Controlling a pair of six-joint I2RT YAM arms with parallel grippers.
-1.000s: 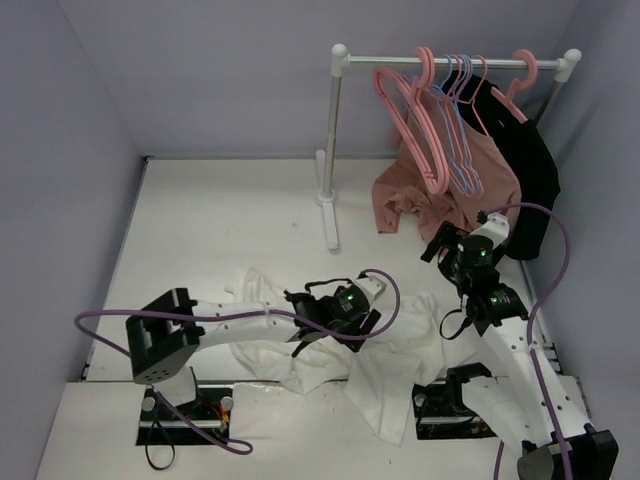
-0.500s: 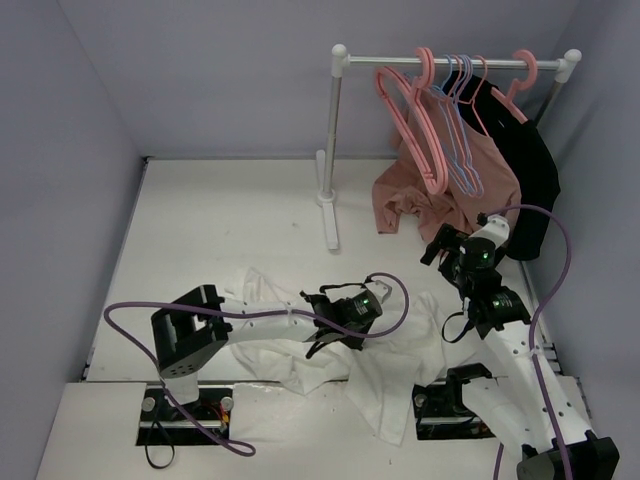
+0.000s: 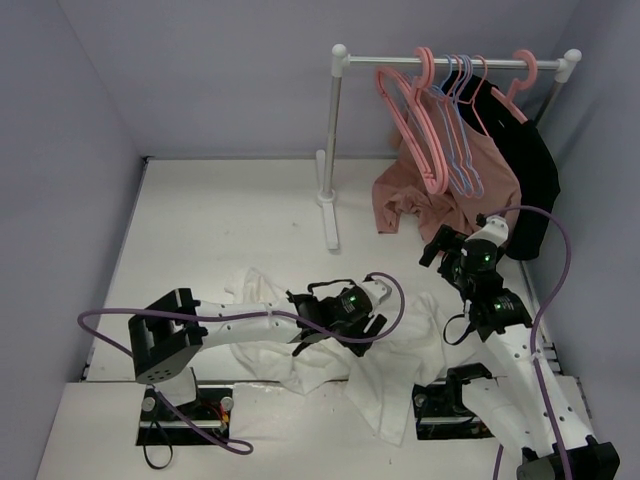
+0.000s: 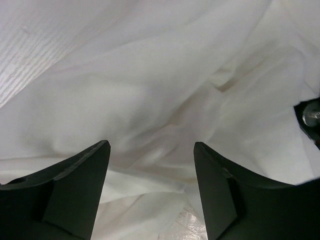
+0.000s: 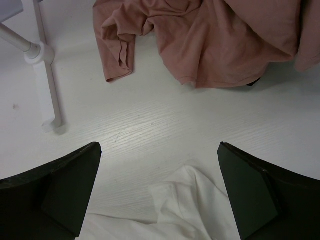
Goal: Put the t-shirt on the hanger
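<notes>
Left claw (image 4: 150, 148) apart, low over crumpled t-shirt (image 3: 395, 365), near centre of surface (image 3: 230, 215); likely lining up a pinch. Right claw (image 5: 158, 150) apart, empty. Light-blue hanger (image 3: 463, 135) on far-right rail (image 3: 395, 60).

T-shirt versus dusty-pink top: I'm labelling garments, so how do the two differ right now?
The t-shirt is white; the dusty-pink top is pink. The t-shirt lies crumpled on the table; the dusty-pink top hangs from the rack, hem bunched on the table. Both are wrinkled.
</notes>
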